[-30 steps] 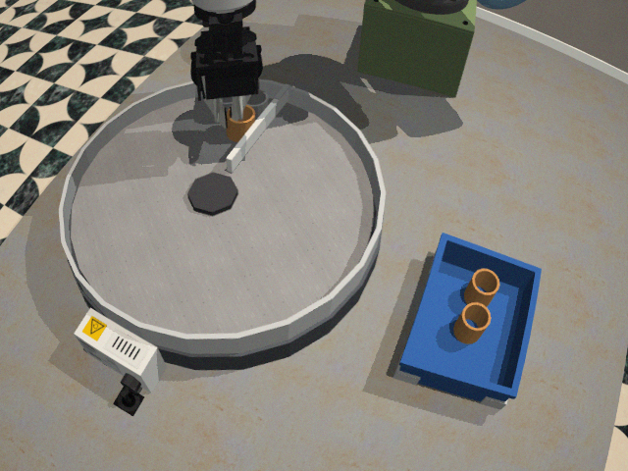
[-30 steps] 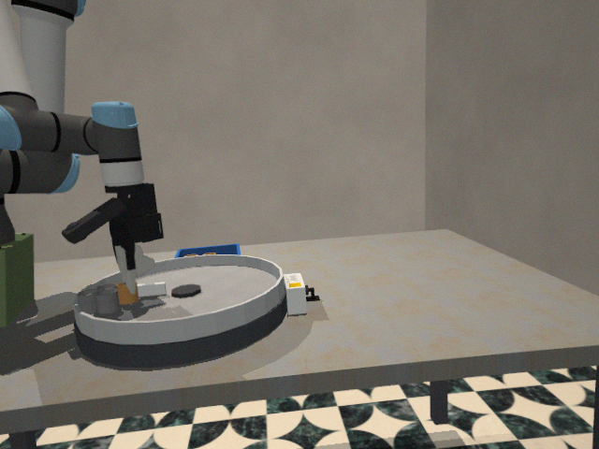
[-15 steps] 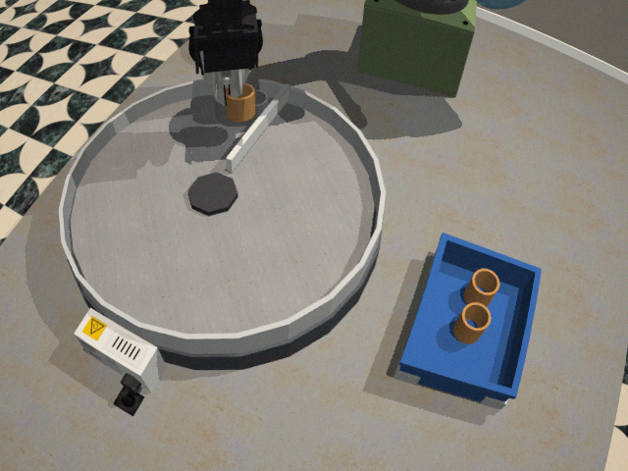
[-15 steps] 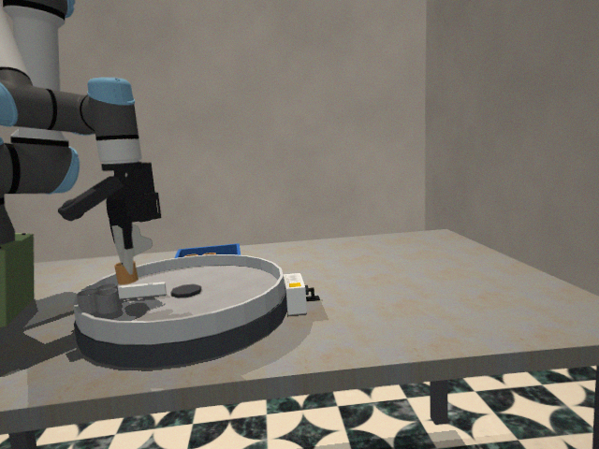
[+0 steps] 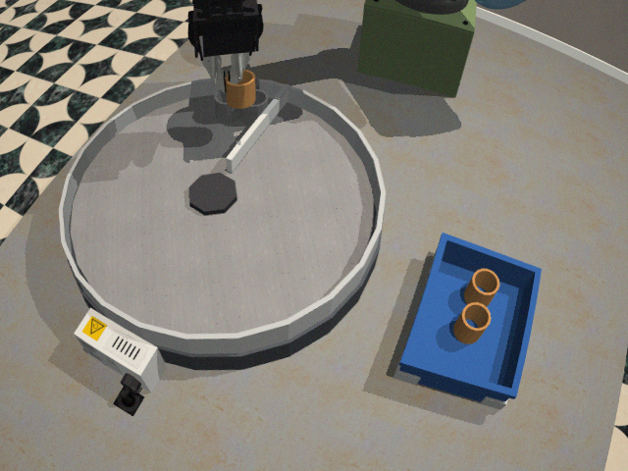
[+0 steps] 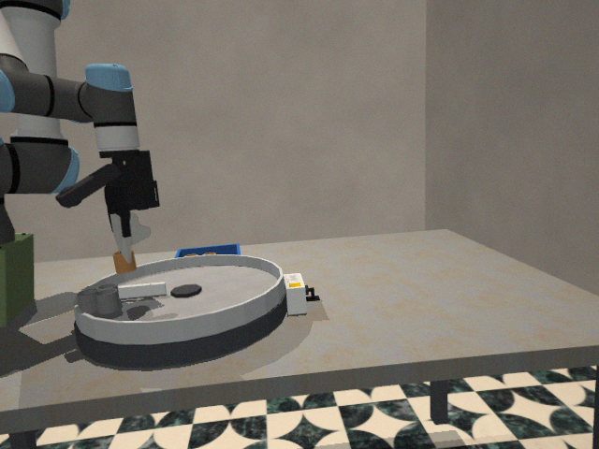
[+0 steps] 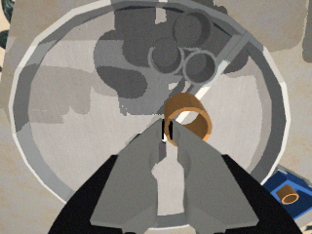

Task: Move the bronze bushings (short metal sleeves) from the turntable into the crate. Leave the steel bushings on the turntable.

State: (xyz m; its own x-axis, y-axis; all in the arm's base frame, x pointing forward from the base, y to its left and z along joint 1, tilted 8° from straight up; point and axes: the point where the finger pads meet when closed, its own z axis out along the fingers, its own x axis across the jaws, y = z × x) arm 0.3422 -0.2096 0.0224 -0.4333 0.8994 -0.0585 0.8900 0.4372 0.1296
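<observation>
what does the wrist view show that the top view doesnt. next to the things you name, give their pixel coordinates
Only the wrist view shows all three steel bushings [image 7: 163, 73] clearly, grouped on the turntable. Only the top view shows the green box [image 5: 408, 55] and the second bronze bushing in the crate. Both show the turntable [image 5: 202, 274] [image 7: 51, 146], the crate [image 5: 431, 349] [image 7: 298, 207] and the gripper [image 5: 234, 78] [image 7: 166, 120] with its fingers pinching a bronze bushing's wall [image 5: 240, 95] [image 7: 182, 101].
</observation>
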